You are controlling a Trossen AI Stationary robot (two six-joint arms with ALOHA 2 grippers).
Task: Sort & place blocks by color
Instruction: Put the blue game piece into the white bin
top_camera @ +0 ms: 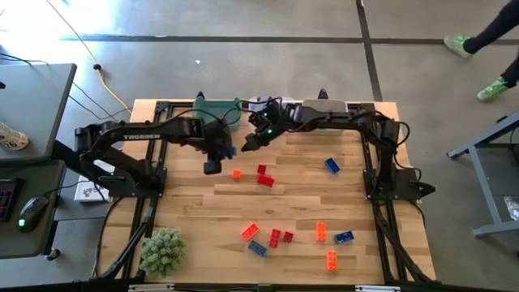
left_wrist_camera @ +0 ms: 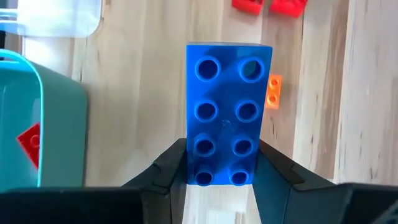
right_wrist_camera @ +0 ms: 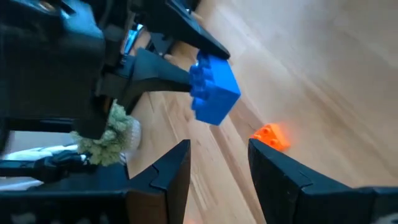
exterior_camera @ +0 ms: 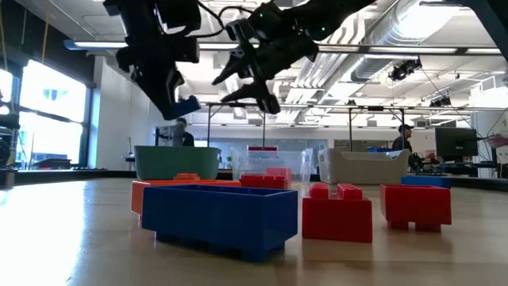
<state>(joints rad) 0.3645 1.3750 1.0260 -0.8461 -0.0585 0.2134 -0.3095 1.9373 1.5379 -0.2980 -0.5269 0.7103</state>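
Observation:
My left gripper (top_camera: 219, 157) hangs above the table's far middle, shut on a blue eight-stud block (left_wrist_camera: 227, 112). The same blue block (exterior_camera: 187, 106) shows well clear of the tabletop in the low view. My right gripper (right_wrist_camera: 217, 165) stands open just right of it, above the wood, with nothing between its fingers. Loose blocks lie flat on the table: an orange one (top_camera: 237, 173) and two red ones (top_camera: 263, 175) near the middle, a blue one (top_camera: 332, 165) to the right, and several red, orange and blue ones (top_camera: 276, 237) toward the near edge. My left gripper pinches the blue block between its two fingers (left_wrist_camera: 166, 171), one on each long side at one short end (left_wrist_camera: 194, 169). The fingers slant steeply down and run along the block. The block sticks out past the fingertips, studs toward the wrist camera, lifted clear of the table.
Three bins stand along the far edge: green (top_camera: 217, 108) with a red block (left_wrist_camera: 29, 140) inside, clear (left_wrist_camera: 56, 15), and grey (top_camera: 326, 105). A fuzzy green plant ball (top_camera: 162, 250) sits at the near left corner. Bare wood lies between the two block groups.

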